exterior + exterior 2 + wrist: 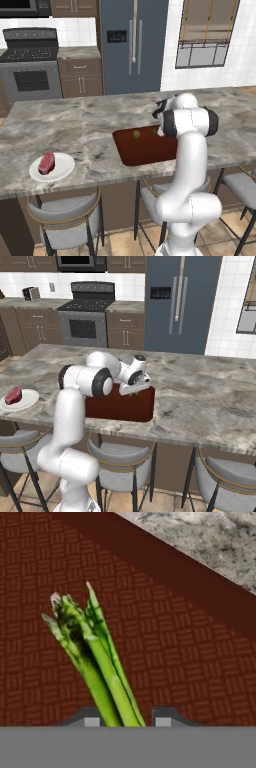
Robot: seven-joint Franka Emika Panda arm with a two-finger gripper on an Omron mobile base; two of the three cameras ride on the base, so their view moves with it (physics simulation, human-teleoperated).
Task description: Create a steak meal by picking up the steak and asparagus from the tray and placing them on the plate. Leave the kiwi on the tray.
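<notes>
While the steak (46,162) sits on the plate (64,170) at far left, the asparagus (95,657) lies on the tray (165,657), its stalks between the gripper's (124,721) 2 spread fingertips. Light, thin, likely bendable; grip mid-stalk.

One steak (46,162) lies on one white plate (64,170). One dark red tray (135,150) sits on the one stone desk (80,125), and one kiwi (136,133) rests on it. One bunch of asparagus (95,657) lies on the tray; about three stalks can be told apart. Two dark fingers (91,718) rise beside the bunch. At least three stools (65,220) stand under the desk. One fridge (132,45), one oven (31,65) and one toaster (31,293) stand behind.
</notes>
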